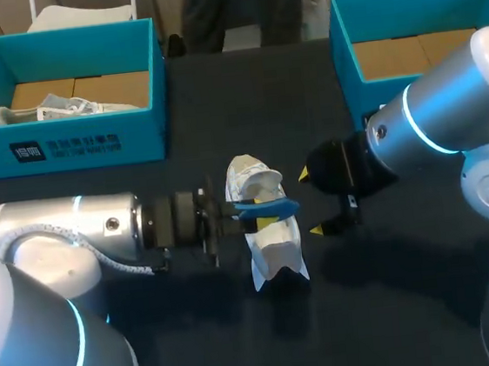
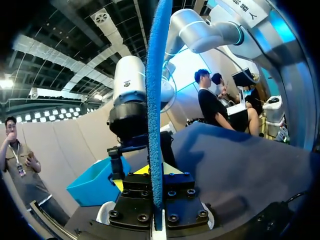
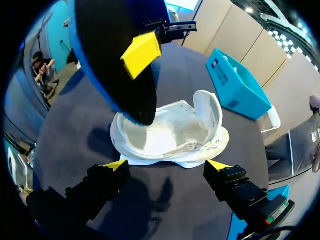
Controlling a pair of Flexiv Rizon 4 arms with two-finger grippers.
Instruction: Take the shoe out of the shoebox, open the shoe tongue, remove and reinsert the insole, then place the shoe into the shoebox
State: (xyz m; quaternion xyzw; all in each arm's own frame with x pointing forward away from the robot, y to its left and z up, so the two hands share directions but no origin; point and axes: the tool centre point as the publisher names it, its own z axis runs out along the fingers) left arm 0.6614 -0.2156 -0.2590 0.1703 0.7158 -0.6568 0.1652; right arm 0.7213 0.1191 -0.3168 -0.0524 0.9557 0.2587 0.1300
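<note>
The shoe (image 1: 278,249) lies on the table just ahead of the right gripper (image 1: 310,202), which is spread wide and empty. The left gripper (image 1: 261,214) pinches the blue insole (image 1: 277,206), whose end points toward the right gripper, in the air above the shoe. I judge that seating the insole and returning the shoe to the shoebox (image 1: 349,50) beyond the right gripper remain.

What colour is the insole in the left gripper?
The insole has a black face and blue edge; clearest in the right wrist view.
</note>
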